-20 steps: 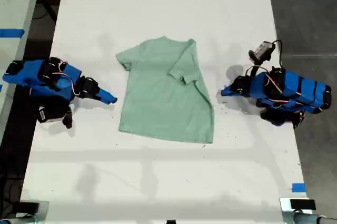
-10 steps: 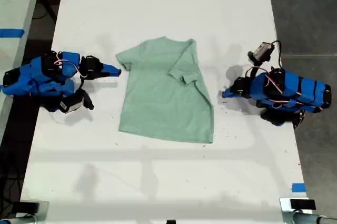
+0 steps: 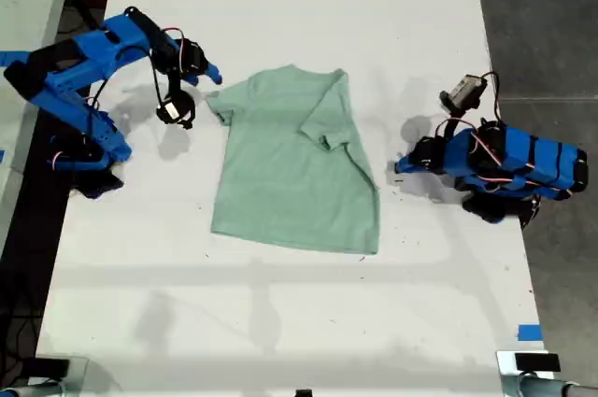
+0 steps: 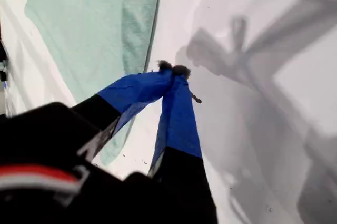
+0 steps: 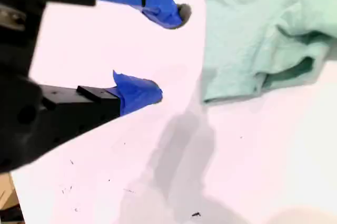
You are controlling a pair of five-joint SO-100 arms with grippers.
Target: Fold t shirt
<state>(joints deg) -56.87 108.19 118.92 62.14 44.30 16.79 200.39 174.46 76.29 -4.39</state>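
In the exterior view, the shirt (image 3: 290, 168) lies flat near the middle of the white table (image 3: 280, 5), with one sleeve folded in over its body on the exterior view's right. My second gripper (image 3: 207, 75) hangs raised just beside the shirt's sleeve on the exterior view's left, not touching it. My first gripper (image 3: 400, 165) sits low by the table on the exterior view's right, near the shirt's edge but apart from it.

In the first wrist view, my first gripper (image 4: 171, 69) has its blue jaws pressed together at the tips with nothing between them. They are over bare table, just beside the shirt's (image 4: 89, 29) long edge.

In the second wrist view, my second gripper (image 5: 169, 52) has its jaws spread apart and empty above the table, close to the shirt's (image 5: 253, 29) sleeve corner.
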